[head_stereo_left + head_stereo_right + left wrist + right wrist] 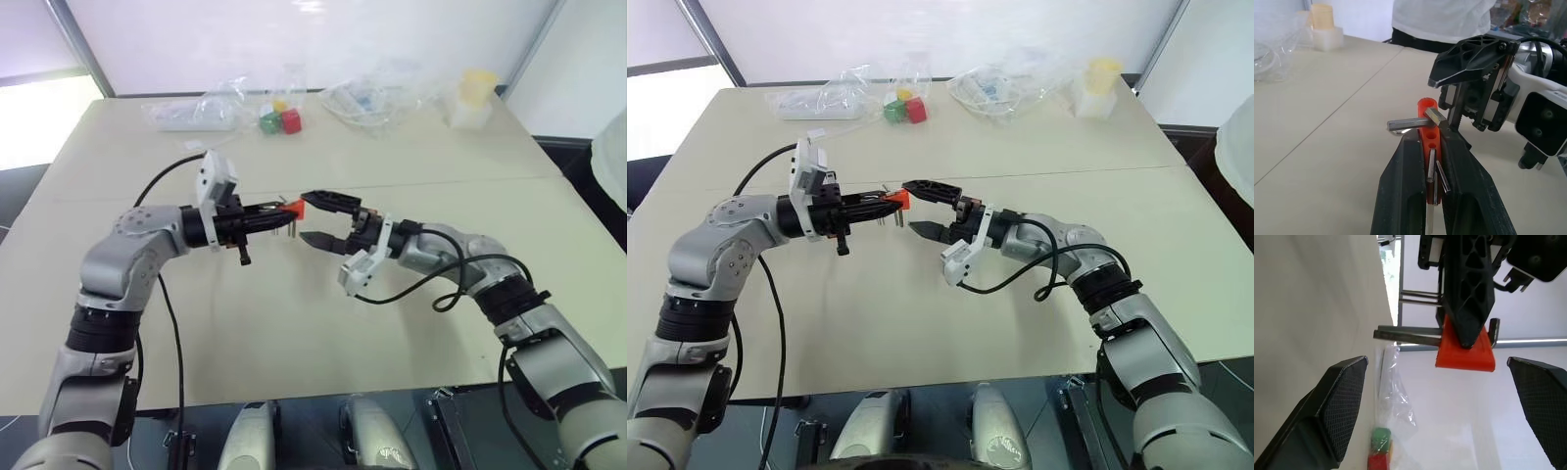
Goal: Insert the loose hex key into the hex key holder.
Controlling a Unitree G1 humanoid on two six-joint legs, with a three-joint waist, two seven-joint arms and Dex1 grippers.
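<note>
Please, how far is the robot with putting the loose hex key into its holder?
Not yet done, it seems. A hex key sits across the top of the orange hex key holder. The left gripper is shut on the holder, above the table. The right gripper is open beside it, holding nothing. Left: take the hex key with the right gripper and insert it properly.

Pale beige worktop (294,323), seam line running across mid-frame. Along its far edge, top of frame: crumpled clear plastic bags (201,110) upper left; red and green blocks with a yellow piece (278,117) at centre; more clear wrapping (377,93) right of them; a pale yellow container (473,98), possibly a lidded cup, upper right.
</note>
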